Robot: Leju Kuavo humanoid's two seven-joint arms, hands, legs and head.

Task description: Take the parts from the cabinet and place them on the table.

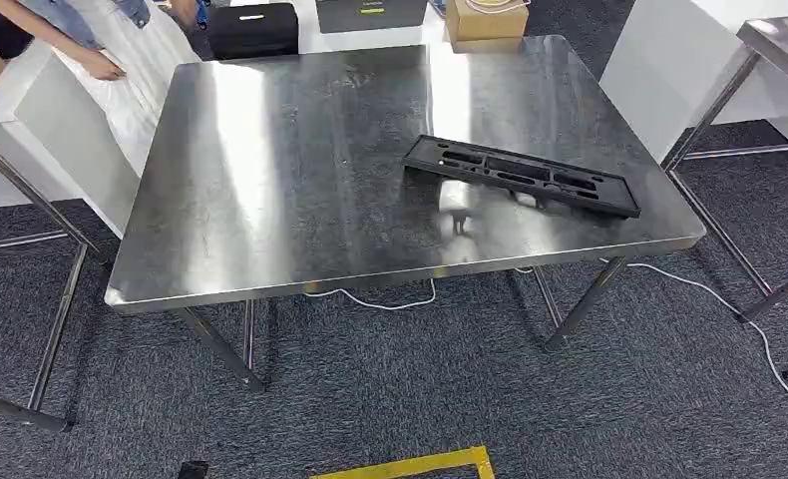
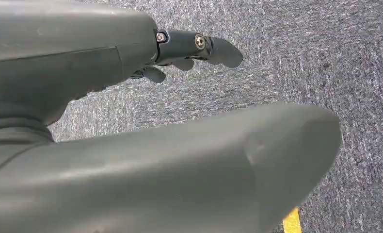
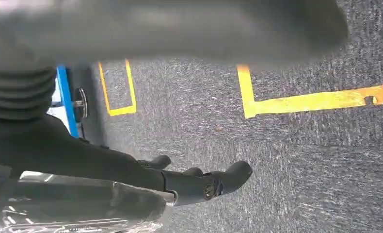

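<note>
While both arms hang over grey carpet, we log long black slotted plastic part [image 1: 521, 176] flat on steel table [image 1: 270, 170], right side. Left hand [image 2: 131, 121] empty, fingers spread; right hand [image 3: 131, 170] empty too.

The left hand [image 2: 146, 121] has a smooth, thick grey thumb and darker fingers [image 2: 223, 50] with silver screw heads at the knuckles. The right hand [image 3: 146, 145] shows a grey ribbed cover, black fingers [image 3: 228, 177] and a round screw.

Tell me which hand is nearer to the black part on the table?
Probably right. The black part lies toward the table's right side; left hand and right hand both hang over carpet.
</note>
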